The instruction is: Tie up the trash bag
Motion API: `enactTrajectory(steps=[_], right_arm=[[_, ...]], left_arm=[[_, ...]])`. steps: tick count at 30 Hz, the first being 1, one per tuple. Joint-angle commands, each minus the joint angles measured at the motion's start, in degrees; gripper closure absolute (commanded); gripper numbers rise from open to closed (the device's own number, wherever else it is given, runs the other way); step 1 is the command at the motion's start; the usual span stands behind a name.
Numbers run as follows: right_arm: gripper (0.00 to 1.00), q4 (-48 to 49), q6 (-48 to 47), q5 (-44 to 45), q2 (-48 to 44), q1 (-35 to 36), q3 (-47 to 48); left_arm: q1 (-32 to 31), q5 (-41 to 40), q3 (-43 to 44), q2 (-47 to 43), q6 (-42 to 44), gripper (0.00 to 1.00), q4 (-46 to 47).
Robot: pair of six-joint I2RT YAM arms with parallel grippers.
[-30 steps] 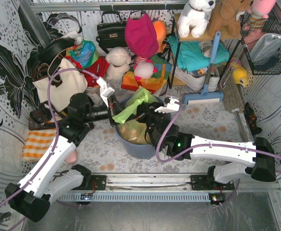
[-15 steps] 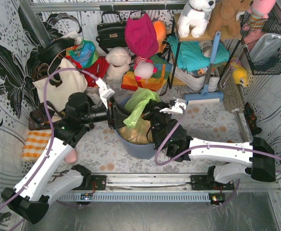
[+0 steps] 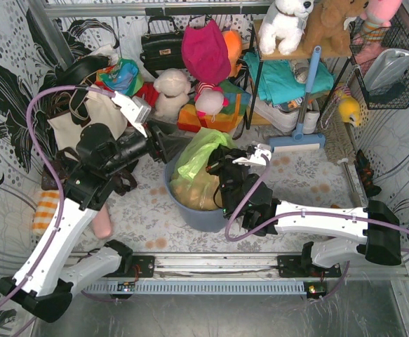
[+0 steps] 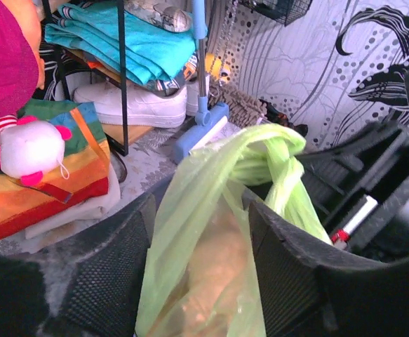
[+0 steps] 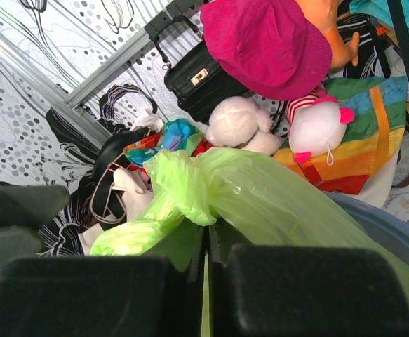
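The trash bag is thin light-green plastic with brown paper showing through, and it sits in the round blue-grey bin. Its top is bunched into a knot, which also shows in the left wrist view. My right gripper presses against the bag's right side; in its wrist view the right gripper is shut with a sliver of green plastic pinched between the jaws. My left gripper hangs just left of the bag. Its fingers stand wide apart, open, with the bag seen between them.
A cream tote bag and an orange checked cloth lie to the left. Behind the bin are a black handbag, stuffed toys, a rainbow bag, a rack with teal cloth and a blue squeegee.
My left gripper opened, let go of the bag's twisted tail and drew back up and to the left. The bag's top slumped into a bunched knot. The right gripper stayed shut.
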Motion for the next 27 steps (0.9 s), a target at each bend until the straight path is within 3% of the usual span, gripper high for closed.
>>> enactTrajectory(steps=[1,3,6,12,19,22,24,27], right_arm=[[1.00,-0.38,1.06,-0.15,-1.56,-0.29,0.18],[1.00,-0.87,1.51,-0.30,-1.57,-0.29,0.19],[1.00,-1.50,2.16,-0.36,-1.63,-0.27,0.19],[1.00,-3.22,3.62,-0.46,-1.75,-0.29,0.36],[1.00,-3.66,4.02,0.04,-1.83,-0.29,0.11],[1.00,-3.21,3.40,0.09,-1.37,-0.33,0.10],[1.00,-3.13,3.36,0.19,-1.16,-0.44,0.02],[1.00,-3.05,3.33,-0.08,-0.96,-0.84,-0.15]], left_arm=[[-0.07,-1.79,3.94,4.27,1.55,0.31,4.19],[-0.11,1.10,5.52,7.00,3.27,0.21,2.85],[0.46,3.14,6.89,9.83,7.67,0.15,-0.15],[3.71,8.18,8.47,15.70,9.94,0.14,-1.72],[3.72,20.69,7.17,18.81,9.64,0.14,1.43],[3.74,23.23,5.67,19.14,9.27,0.25,2.99],[3.73,23.36,4.80,18.65,9.59,0.48,3.00],[3.76,23.01,2.93,16.30,9.81,0.74,3.11]])
